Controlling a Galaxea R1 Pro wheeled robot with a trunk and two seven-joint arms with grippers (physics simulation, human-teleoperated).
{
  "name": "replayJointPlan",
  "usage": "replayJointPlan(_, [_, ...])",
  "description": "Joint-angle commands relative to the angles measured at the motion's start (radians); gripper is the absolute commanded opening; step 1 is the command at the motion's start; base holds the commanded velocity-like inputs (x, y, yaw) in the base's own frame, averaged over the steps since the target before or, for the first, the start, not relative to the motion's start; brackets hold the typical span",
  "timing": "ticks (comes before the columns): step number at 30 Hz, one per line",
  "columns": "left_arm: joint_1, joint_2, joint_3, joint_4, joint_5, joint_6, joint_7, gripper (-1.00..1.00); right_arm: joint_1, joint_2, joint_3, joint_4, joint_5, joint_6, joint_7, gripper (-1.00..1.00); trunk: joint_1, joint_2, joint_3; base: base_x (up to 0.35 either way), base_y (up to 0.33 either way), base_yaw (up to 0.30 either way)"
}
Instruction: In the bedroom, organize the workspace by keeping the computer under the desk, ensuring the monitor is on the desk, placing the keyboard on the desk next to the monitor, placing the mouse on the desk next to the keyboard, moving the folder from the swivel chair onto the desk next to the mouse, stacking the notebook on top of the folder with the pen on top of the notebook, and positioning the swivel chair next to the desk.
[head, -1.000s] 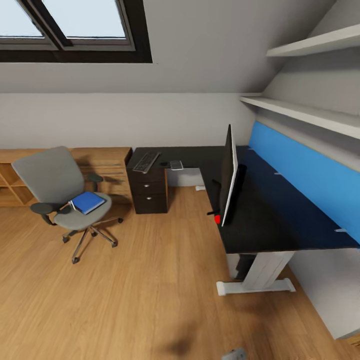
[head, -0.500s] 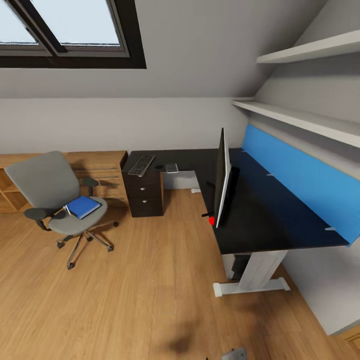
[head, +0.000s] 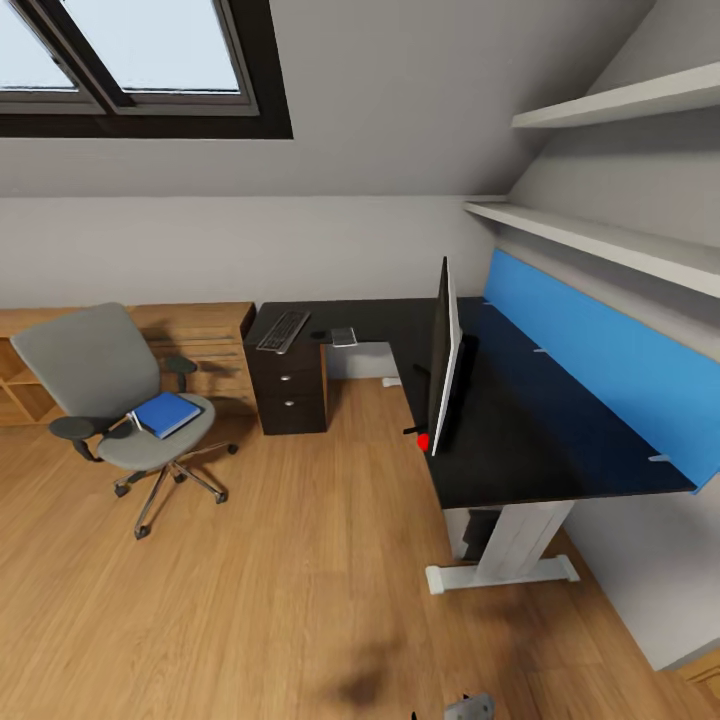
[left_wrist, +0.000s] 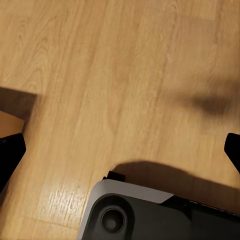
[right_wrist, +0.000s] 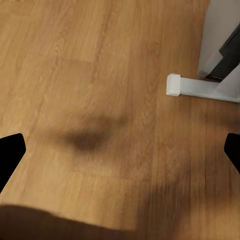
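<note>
The grey swivel chair (head: 105, 395) stands on the floor left of the desk (head: 520, 440), with the blue folder (head: 166, 413) lying on its seat. On the black desk top the monitor (head: 441, 355) stands edge-on to me. The keyboard (head: 284, 330) lies at the desk's far left end above the drawer unit, with a small dark mouse (head: 318, 334) and the small grey notebook (head: 343, 336) beside it. The pen is too small to make out. The computer is hidden. My left gripper (left_wrist: 120, 150) and right gripper (right_wrist: 120, 150) hang open over bare floor, empty.
A light-wood dresser (head: 190, 340) stands behind the chair, against the wall. Wall shelves (head: 600, 235) hang above the desk's blue back panel (head: 600, 365). The desk's white foot (right_wrist: 200, 87) lies near my right gripper. My own base (left_wrist: 150, 215) shows under the left one.
The whole head view shifted a little to the left between one second and half a second ago, so the camera moved. Since then nothing has changed.
</note>
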Motion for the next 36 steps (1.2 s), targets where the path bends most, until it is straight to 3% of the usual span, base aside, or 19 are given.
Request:
replayJointPlan(1, [-0.001, 0.000, -0.002, 0.000, 0.000, -0.003, 0.003, 1.00, -0.001, 0.001, 0.006, 0.001, 0.005, -0.002, -0.012, 1.00, 0.001, -0.002, -0.002, 0.000, 0.000, 0.000])
replayJointPlan(13, [-0.001, 0.002, -0.003, 0.000, 0.000, -0.004, 0.003, 1.00, -0.001, -0.001, -0.002, -0.003, -0.003, -0.016, -0.050, 1.00, 0.001, -0.002, -0.002, 0.000, 0.000, 0.000])
replayJointPlan(19, [-0.001, 0.003, -0.003, 0.000, 0.000, -0.004, 0.003, 1.00, -0.001, -0.010, -0.055, -0.008, -0.060, -0.009, -0.053, 1.00, 0.001, -0.002, -0.002, 0.000, 0.000, 0.000])
replayJointPlan(22, [-0.001, 0.002, -0.003, 0.000, 0.000, -0.004, 0.004, 1.00, -0.001, -0.044, -0.099, -0.043, -0.139, -0.005, -0.052, 1.00, 0.001, -0.002, -0.002, 0.000, 0.000, 0.000])
replayJointPlan(26, [-0.001, 0.002, -0.003, 0.000, 0.000, -0.005, 0.004, 1.00, -0.001, -0.076, -0.115, -0.117, -0.200, 0.011, -0.052, 1.00, 0.001, -0.002, -0.002, 0.000, 0.000, 0.000])
replayJointPlan(28, [-0.001, 0.001, -0.003, 0.000, 0.000, -0.005, 0.004, 1.00, -0.001, -0.104, -0.121, -0.188, -0.252, 0.052, -0.052, 1.00, 0.001, -0.002, -0.002, 0.000, 0.000, 0.000])
replayJointPlan(31, [-0.001, 0.001, -0.003, 0.000, 0.000, -0.005, 0.004, 1.00, -0.001, -0.146, -0.123, -0.267, -0.314, 0.128, -0.052, 1.00, 0.001, -0.002, -0.002, 0.000, 0.000, 0.000])
replayJointPlan(32, [-0.001, 0.001, -0.003, 0.000, 0.000, -0.005, 0.004, 1.00, -0.001, -0.179, -0.124, -0.328, -0.360, 0.193, -0.052, 1.00, 0.001, -0.002, -0.002, 0.000, 0.000, 0.000])
replayJointPlan(35, [-0.001, 0.001, -0.003, 0.000, 0.000, -0.005, 0.004, 1.00, -0.001, -0.230, -0.124, -0.431, -0.430, 0.294, -0.052, 1.00, 0.001, -0.002, -0.002, 0.000, 0.000, 0.000])
replayJointPlan(36, [-0.001, 0.001, -0.003, 0.000, 0.000, -0.005, 0.004, 1.00, -0.001, -0.260, -0.125, -0.499, -0.471, 0.360, -0.052, 1.00, 0.001, -0.002, -0.002, 0.000, 0.000, 0.000])
